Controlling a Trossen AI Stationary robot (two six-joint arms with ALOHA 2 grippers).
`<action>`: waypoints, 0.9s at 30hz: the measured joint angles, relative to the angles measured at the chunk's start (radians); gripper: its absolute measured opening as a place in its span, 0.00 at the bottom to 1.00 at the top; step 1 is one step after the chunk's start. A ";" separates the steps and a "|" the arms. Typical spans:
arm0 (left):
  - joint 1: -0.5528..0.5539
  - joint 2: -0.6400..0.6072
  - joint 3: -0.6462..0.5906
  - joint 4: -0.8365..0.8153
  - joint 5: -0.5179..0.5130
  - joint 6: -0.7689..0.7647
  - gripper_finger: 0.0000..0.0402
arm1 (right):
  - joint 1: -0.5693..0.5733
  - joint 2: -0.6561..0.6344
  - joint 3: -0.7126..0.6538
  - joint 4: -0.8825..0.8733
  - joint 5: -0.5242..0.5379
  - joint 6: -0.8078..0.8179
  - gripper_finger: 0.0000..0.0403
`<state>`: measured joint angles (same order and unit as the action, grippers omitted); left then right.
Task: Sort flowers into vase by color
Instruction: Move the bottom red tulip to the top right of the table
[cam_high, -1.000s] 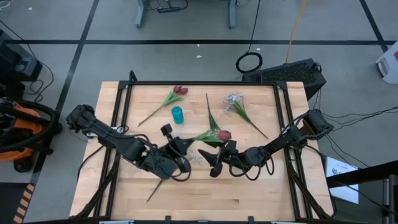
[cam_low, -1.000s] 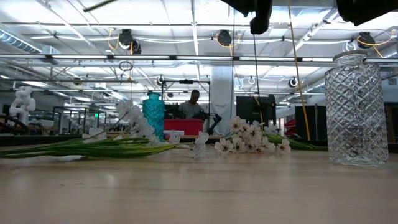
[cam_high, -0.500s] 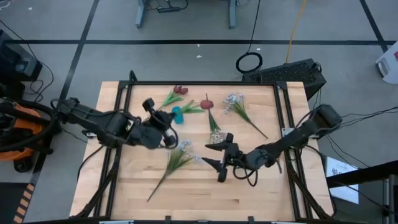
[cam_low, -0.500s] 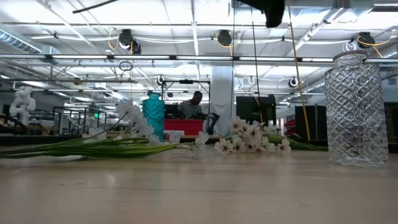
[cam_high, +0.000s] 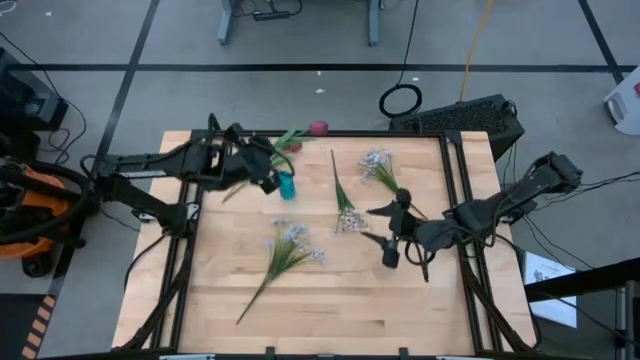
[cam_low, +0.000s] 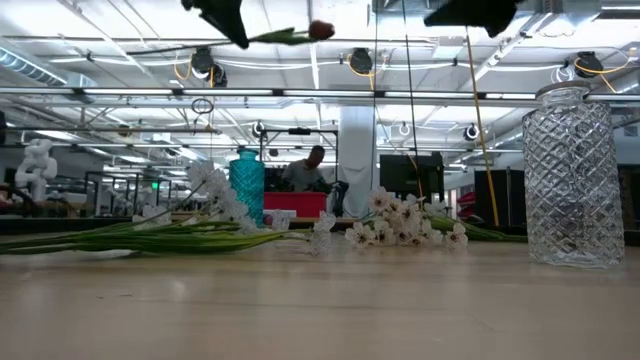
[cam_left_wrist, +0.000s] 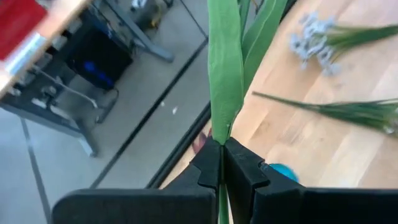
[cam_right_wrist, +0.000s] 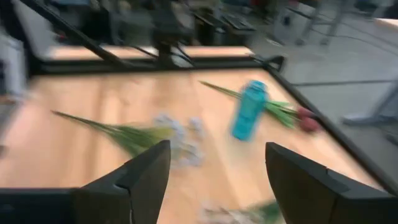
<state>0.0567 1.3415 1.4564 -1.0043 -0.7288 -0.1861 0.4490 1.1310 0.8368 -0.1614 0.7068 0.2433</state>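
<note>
My left gripper (cam_high: 272, 165) hangs over the table's far left part, shut on a red-budded flower (cam_high: 318, 128) with green leaves (cam_left_wrist: 225, 68). The bud (cam_low: 320, 30) reaches past the far edge. A small blue vase (cam_high: 287, 185) stands just below the gripper, and a second red flower (cam_right_wrist: 306, 119) lies on the table behind the vase. Three white sprays (cam_high: 376, 162), (cam_high: 346, 216), (cam_high: 291, 238) lie flat on the wood. My right gripper (cam_high: 386, 235) hovers open at the right, with nothing between its fingers (cam_right_wrist: 144, 175). A clear cut-glass vase (cam_low: 573, 176) shows in the low view. My left gripper pinches the red flower's green stem (cam_left_wrist: 219, 144), just below the leaves, between its two fingers. The fingers come from the table's left, slanting down, and the stem runs straight out ahead of them. The flower is lifted clear and lies about level, bud toward the far edge.
A black frame rail (cam_high: 330, 133) runs along the table's far edge and down both sides. The near half of the wood (cam_high: 360, 310) shows bare planks. In the low view, a person sits at a desk in the room beyond.
My left gripper has swung from the table's middle toward the far edge, carrying the red flower clear of the table; its bud now passes the far rail. My right gripper has drawn back toward the right edge and tipped nearer to level.
</note>
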 joint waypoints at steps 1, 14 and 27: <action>0.026 0.000 -0.006 0.009 0.019 0.017 0.04 | -0.006 -0.003 0.000 -0.025 0.024 0.003 0.62; 0.302 0.001 -0.233 0.184 0.235 0.121 0.04 | -0.087 -0.007 0.000 -0.107 0.053 -0.010 0.62; 0.482 0.001 -0.529 0.449 0.402 0.116 0.04 | -0.128 -0.007 0.000 -0.103 0.052 -0.009 0.62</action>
<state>0.5391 1.3422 0.9277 -0.5551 -0.3266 -0.0702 0.3213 1.1240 0.8364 -0.2646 0.7584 0.2344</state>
